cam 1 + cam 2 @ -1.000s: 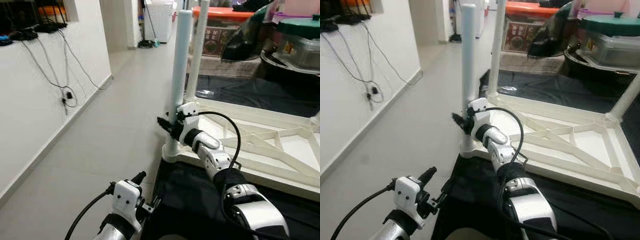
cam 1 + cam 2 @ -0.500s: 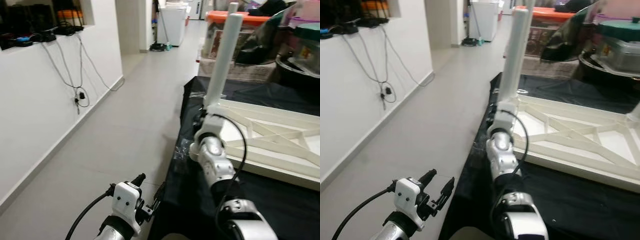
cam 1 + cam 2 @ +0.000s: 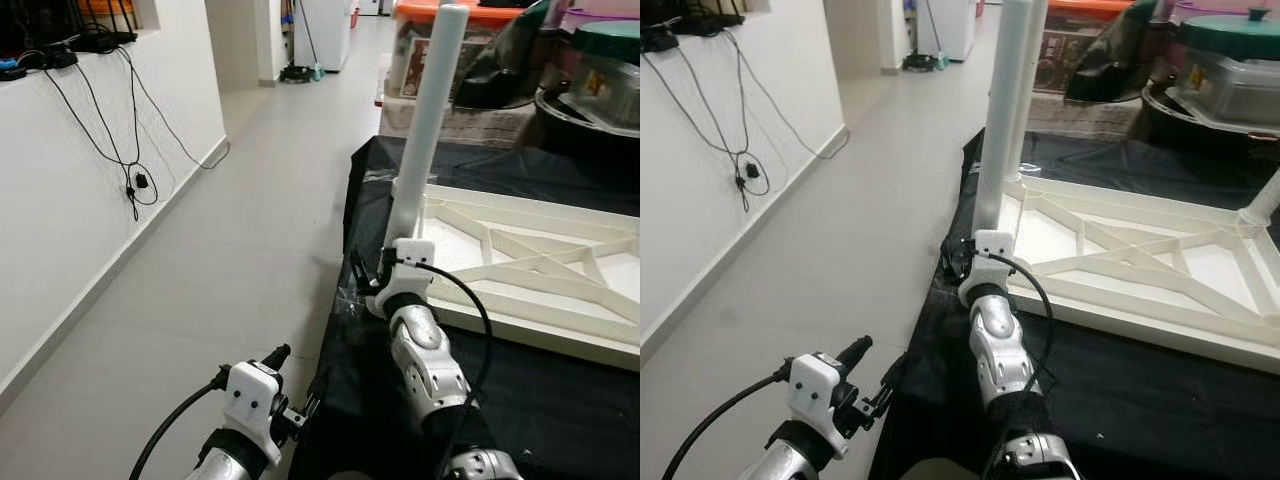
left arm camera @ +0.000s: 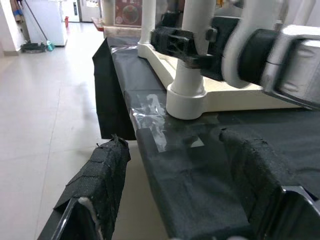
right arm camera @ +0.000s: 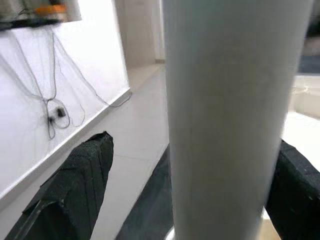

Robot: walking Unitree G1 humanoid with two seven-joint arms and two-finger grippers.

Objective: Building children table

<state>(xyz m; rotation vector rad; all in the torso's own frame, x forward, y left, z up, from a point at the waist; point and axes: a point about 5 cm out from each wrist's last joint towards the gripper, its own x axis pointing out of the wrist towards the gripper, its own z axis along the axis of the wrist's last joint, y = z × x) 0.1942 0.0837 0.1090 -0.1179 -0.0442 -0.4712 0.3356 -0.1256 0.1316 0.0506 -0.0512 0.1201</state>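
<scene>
Right gripper [image 3: 368, 283] fingers spread around the leg [image 3: 427, 120], not pinching; looks light, stiff, slick plastic, so grab low; left gripper [image 3: 300, 408] spread, idle

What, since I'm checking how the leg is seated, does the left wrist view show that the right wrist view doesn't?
Left wrist view: the leg's round base seated at the frame's corner on black cloth, clear tape beside it, and the right end effector at the leg just above the base.
Right wrist view: the leg's bare shaft up close, and cables hanging on the white wall.
Both: the white leg and the pale tiled floor.
</scene>
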